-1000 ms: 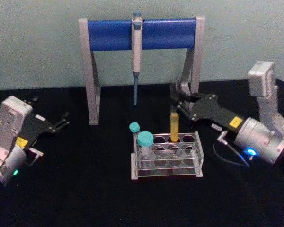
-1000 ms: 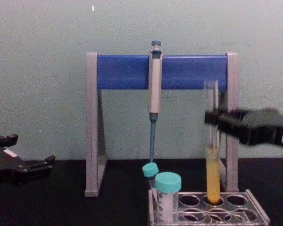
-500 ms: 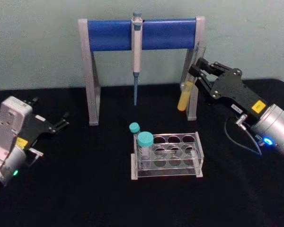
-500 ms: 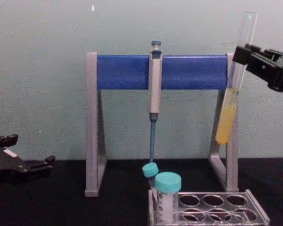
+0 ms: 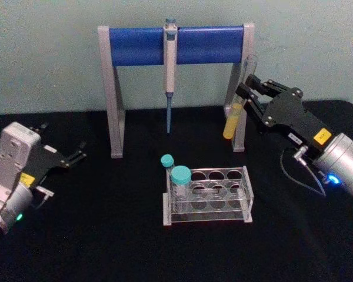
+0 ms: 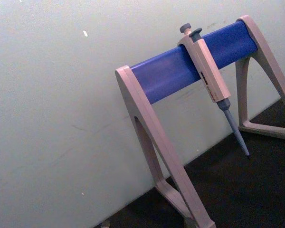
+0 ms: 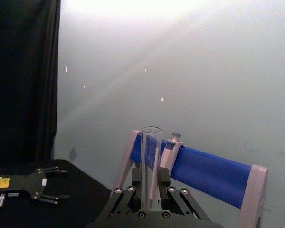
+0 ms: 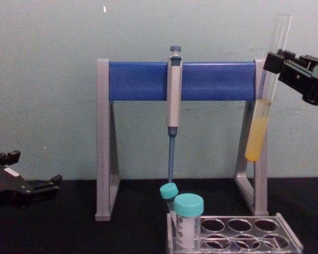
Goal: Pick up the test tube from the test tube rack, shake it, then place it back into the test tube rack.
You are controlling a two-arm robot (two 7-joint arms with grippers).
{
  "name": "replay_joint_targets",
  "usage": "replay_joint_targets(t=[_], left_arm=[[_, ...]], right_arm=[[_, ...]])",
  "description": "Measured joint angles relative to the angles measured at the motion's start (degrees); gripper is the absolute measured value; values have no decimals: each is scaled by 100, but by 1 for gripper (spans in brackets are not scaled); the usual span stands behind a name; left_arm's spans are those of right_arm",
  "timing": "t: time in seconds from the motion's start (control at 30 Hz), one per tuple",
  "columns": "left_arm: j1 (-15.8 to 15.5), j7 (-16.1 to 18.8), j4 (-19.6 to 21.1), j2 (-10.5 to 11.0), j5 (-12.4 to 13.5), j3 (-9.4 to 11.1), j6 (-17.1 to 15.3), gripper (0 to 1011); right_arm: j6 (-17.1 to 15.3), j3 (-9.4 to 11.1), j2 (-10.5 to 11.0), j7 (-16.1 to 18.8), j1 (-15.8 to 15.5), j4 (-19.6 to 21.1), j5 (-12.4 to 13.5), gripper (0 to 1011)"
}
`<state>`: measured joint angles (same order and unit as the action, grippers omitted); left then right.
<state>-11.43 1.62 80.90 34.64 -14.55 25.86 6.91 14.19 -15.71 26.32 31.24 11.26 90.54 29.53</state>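
Observation:
The test tube (image 5: 232, 122) hangs in the air, tilted, with yellow liquid in its lower part (image 8: 256, 136). My right gripper (image 5: 247, 92) is shut on its clear upper half (image 7: 151, 164), above and behind the right end of the test tube rack (image 5: 206, 215). The tube's bottom end is well above the rack's top plate (image 8: 286, 236) and in front of the stand's right leg. The rack's open holes stand free. My left gripper (image 5: 77, 156) is held open just above the black table at the far left, seen also at the chest view's edge (image 8: 49, 185).
A grey-and-blue pipette stand (image 5: 176, 44) spans the back, with a pipette (image 5: 169, 70) hanging from its bar (image 6: 190, 66). Two teal-capped tubes (image 5: 179, 175) stand in the rack's left end. The wall is close behind the stand.
My right gripper has lifted the test tube out of the rack and carried it up and back to the right. Over the last half second the tube shifted only slightly. The left arm stayed still.

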Motion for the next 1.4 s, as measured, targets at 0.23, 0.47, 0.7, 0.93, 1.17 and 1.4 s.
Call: replay_joint_targets(t=[0.23,0.47,0.7,0.93,1.17,1.4], left_arm=[[0,0,0,0,0,0,0,1001],[0,0,0,0,0,0,0,1001],[0,0,0,0,0,0,0,1002],[0,0,0,0,0,0,0,1001],[0,0,0,0,0,0,0,1001],[0,0,0,0,0,0,0,1001]], right_arm=[[1,17,-11,12,-7,14,-18,223],[-4,0,-12,119,6,17,22,223],[-272,-150,180,727,128,-29,497,223],[-658,-319,657,1514,276,-25,966,223],[-730,-299,1242,1859,220,121,1042,223],[-531,-165,1598,1474,67,188,713,223]])
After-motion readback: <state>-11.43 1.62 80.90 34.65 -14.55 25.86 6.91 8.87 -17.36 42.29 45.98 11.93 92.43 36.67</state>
